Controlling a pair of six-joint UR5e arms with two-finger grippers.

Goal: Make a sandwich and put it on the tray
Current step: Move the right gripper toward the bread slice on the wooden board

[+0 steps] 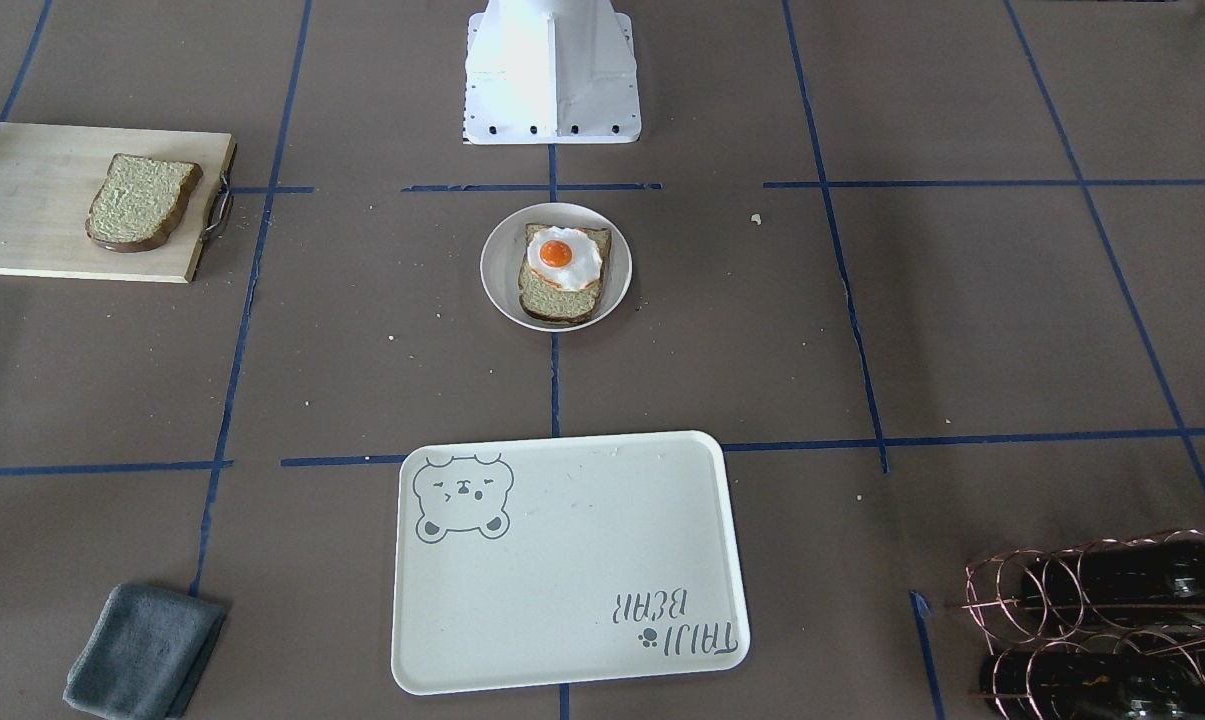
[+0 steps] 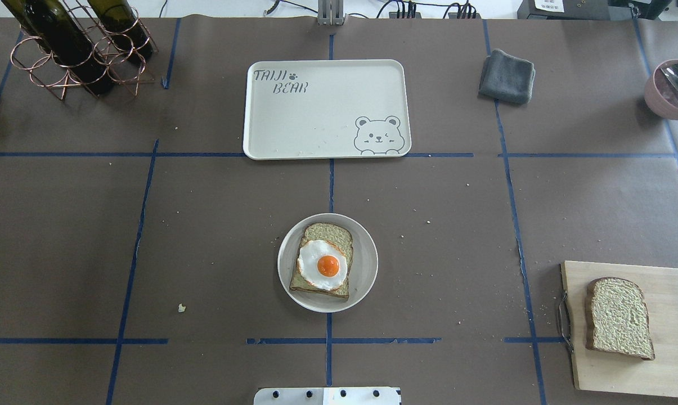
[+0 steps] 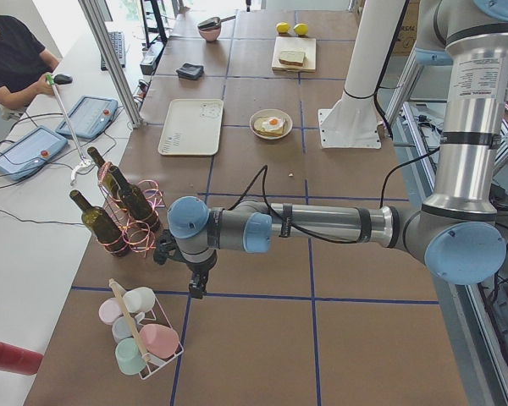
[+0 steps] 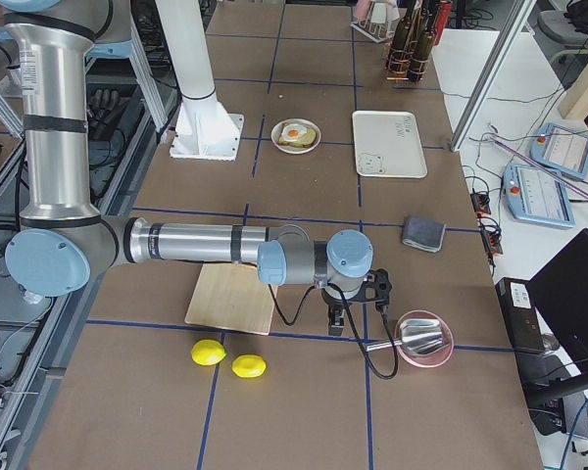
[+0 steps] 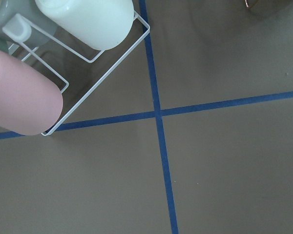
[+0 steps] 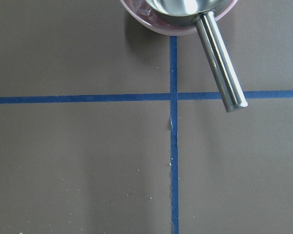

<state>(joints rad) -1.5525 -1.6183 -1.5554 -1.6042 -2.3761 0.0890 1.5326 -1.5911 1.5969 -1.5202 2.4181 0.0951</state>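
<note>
Front-facing: tray lies near centre on the bench, bear face at its far left corner. Beyond it, apart, a round plate carries the lower bread slice with the fried egg on top, uncovered. The second bread slice lies flat on the wooden cutting board, far left; sandwich not assembled. Overhead: tray far centre, plate near centre, board near right, grey cloth right of the tray. Exterior left: left gripper points down between the bottle rack and the cup rack, well apart from the plate; jaws' state cannot be told. Exterior right: right gripper hangs just beside a pink bowl holding a steel scoop; jaws likewise cannot be told. Left wrist: pink cup, wire rack corner, blue tape cross. Right wrist: bowl rim, scoop handle over tape.
</note>
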